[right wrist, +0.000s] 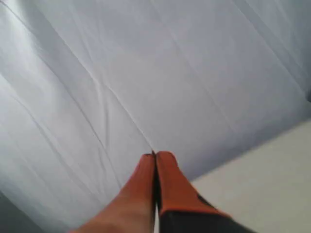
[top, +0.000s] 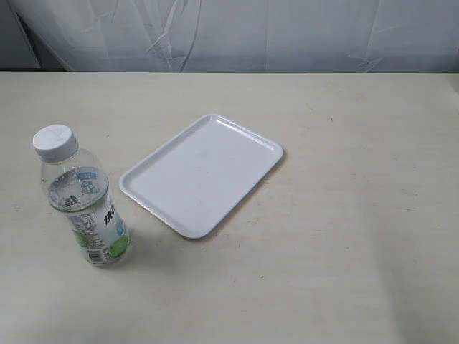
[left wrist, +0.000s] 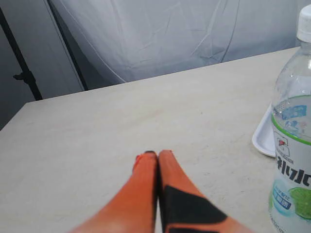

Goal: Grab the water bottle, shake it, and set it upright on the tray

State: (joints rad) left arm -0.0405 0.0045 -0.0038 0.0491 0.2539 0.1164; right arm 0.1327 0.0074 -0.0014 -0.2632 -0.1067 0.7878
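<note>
Left gripper: pinched together, holding nothing, well above the table beside the bottle.
Bottle: upright on the table at left, near the tray's corner but not on it.
Handling: probably light, smooth and thin-walled, so it may give under a squeeze. Best gripped around the labelled middle.
Tray: centre, nothing on it.
Right gripper: pinched together, holding nothing, facing the backdrop.
</note>
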